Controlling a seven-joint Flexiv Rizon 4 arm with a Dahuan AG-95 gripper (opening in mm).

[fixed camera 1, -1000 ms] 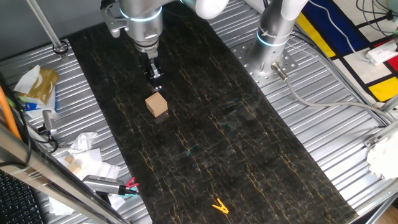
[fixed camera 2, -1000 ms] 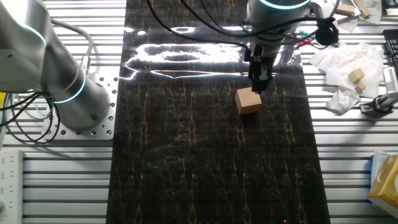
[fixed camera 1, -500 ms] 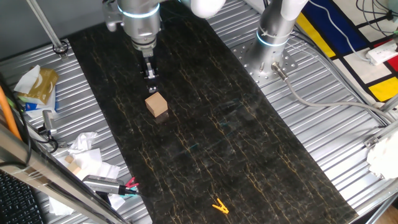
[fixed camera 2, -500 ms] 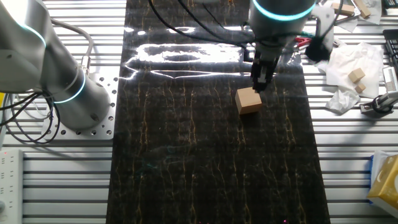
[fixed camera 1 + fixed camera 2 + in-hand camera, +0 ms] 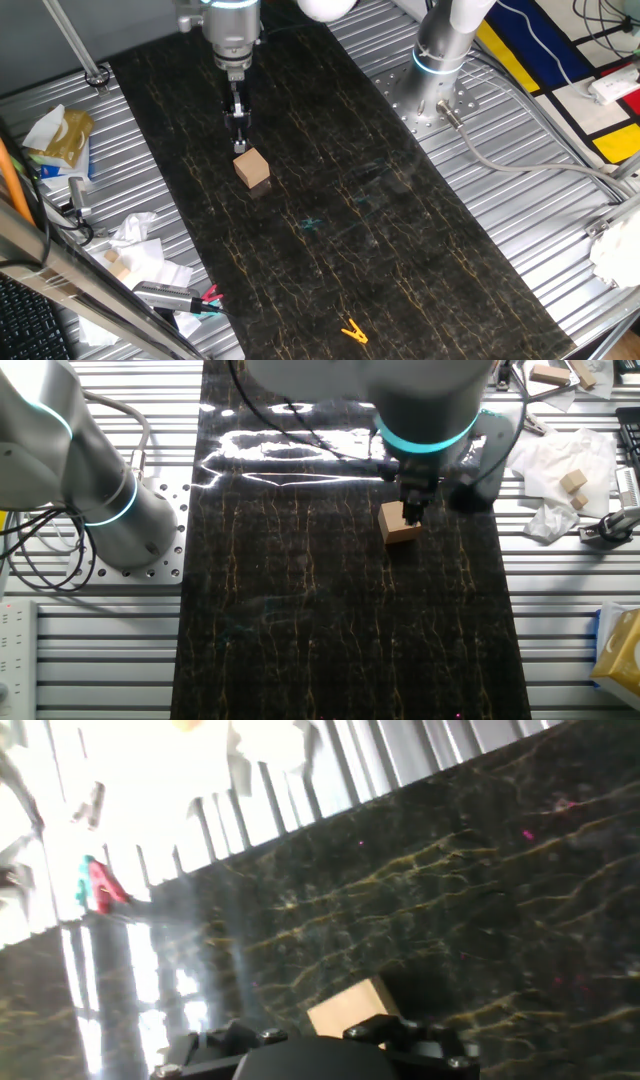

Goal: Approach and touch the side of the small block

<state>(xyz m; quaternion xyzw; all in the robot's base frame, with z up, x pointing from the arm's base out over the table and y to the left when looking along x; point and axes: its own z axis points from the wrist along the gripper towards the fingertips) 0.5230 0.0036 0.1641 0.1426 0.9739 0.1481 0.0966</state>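
End effector (image 5: 240,143) hangs just above the small block (image 5: 252,168), and its two black fingers look pressed close together with nothing between them.

One fixed view shows the small block left of the middle of the frame, on the dark tabletop (image 5: 400,250) with thin gold lines. The other fixed view shows the small block (image 5: 401,523) right of the middle, with the end effector (image 5: 411,510) over its top edge. I cannot tell if they touch. The hand view shows the small block (image 5: 347,1011) at the bottom middle, partly hidden. A tiny yellow clip (image 5: 352,331) lies far off, low in the frame. Crumpled white paper (image 5: 553,470) sits at the upper right.
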